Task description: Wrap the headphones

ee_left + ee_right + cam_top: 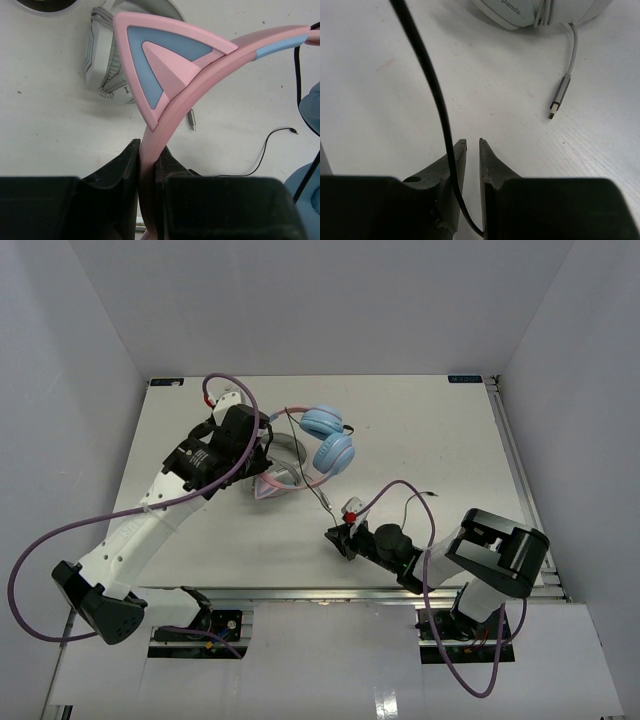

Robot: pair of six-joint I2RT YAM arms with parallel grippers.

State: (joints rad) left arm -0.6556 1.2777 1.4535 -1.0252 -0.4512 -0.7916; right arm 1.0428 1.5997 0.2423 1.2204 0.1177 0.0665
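Note:
The headphones, with light blue ear cups and a pink cat-eared headband, are held up over the middle of the table. My left gripper is shut on the headband just below one cat ear. The thin dark cable runs from the cups down to my right gripper near the table's front. In the right wrist view the cable drapes over the left finger and dips into the gap deep between the fingers. The right gripper stands narrowly open, its tips apart.
Grey-white headphones lie on the table beneath the pink headband, and their white cord ends in a USB plug. A loose end of dark cable rests on the table by the right arm. White walls surround the table.

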